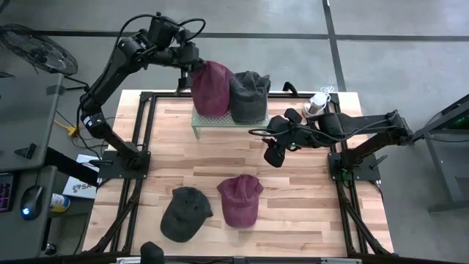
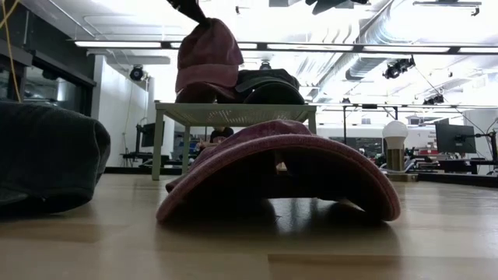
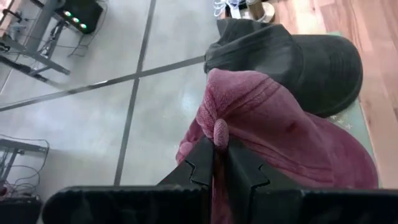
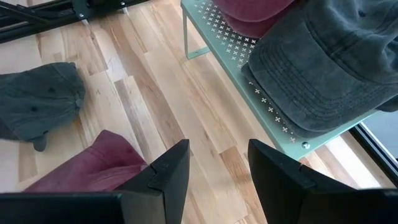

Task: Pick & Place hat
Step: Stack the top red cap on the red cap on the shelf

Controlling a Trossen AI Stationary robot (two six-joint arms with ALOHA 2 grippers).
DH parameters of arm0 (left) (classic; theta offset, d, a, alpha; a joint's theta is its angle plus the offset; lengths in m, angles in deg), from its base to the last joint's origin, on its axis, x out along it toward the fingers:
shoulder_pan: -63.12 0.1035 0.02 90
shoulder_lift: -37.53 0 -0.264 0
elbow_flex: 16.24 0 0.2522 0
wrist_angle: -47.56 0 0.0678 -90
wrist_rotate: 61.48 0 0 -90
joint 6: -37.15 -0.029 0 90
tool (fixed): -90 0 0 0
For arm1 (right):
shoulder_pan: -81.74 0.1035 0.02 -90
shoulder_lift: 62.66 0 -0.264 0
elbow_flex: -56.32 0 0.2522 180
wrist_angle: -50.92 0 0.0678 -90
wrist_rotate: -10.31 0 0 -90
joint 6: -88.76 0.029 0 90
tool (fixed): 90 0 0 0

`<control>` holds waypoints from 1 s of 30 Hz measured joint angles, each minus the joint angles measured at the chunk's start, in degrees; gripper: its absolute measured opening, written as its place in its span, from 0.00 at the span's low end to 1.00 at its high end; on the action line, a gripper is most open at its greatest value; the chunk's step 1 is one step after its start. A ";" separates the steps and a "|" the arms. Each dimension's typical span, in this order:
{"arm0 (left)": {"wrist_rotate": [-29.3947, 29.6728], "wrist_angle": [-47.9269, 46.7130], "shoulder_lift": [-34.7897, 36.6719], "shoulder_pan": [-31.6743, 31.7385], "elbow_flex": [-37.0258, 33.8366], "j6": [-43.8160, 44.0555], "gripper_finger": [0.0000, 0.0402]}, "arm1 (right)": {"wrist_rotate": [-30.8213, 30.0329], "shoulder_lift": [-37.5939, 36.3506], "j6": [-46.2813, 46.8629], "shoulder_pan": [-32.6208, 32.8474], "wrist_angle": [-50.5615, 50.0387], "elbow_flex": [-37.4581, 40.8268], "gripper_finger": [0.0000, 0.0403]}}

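Evidently the left gripper (image 3: 219,163) had its fingers pinched on a fold of the maroon hat (image 1: 211,87), settling it on the rack (image 1: 201,121) just beside the grey hat (image 1: 249,95); lowering fully before releasing seemed wise. Only the right wrist view showed the right gripper (image 4: 217,171) half-open, seemingly empty.

Floor fan (image 1: 33,45), computer mouse (image 1: 31,200)

Robotics lab or workshop: wooden table (image 1: 293,213) on dark metal frame; grey concrete floor (image 1: 381,59) around table; floor fan (image 1: 33,48) beside it; beyond table, ceiling strip lights (image 2: 342,47), exposed ducts (image 2: 381,31), monitor (image 2: 455,138).
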 joint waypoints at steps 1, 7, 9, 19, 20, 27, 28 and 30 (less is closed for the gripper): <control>-0.07 0.09 -0.16 0.00 0.00 -0.02 0.03 | 0.00 0.00 0.02 0.00 0.01 0.00 0.39; 2.48 0.09 -2.43 0.00 0.00 -0.36 0.03 | -0.20 0.00 0.02 0.00 0.01 0.00 0.39; 3.79 0.40 -3.42 0.01 0.00 -0.32 0.03 | -0.21 0.00 0.02 0.00 0.01 0.00 0.39; 8.37 2.99 -6.68 0.02 0.00 0.21 0.03 | -0.21 0.00 0.01 0.00 0.04 0.00 0.39; 8.24 2.97 -6.78 0.02 -0.04 0.23 0.03 | -0.21 0.00 0.00 0.00 0.04 0.00 0.39; 9.27 3.15 -7.11 0.00 -0.13 1.08 0.06 | -0.19 0.01 0.02 0.00 0.30 0.00 0.39; 9.44 3.14 -7.11 0.00 -0.13 1.26 0.06 | -0.19 0.02 0.02 0.00 0.28 0.00 0.39; 9.74 2.97 -7.11 0.00 -0.13 1.67 0.08 | -0.19 0.02 0.02 0.00 0.28 0.00 0.39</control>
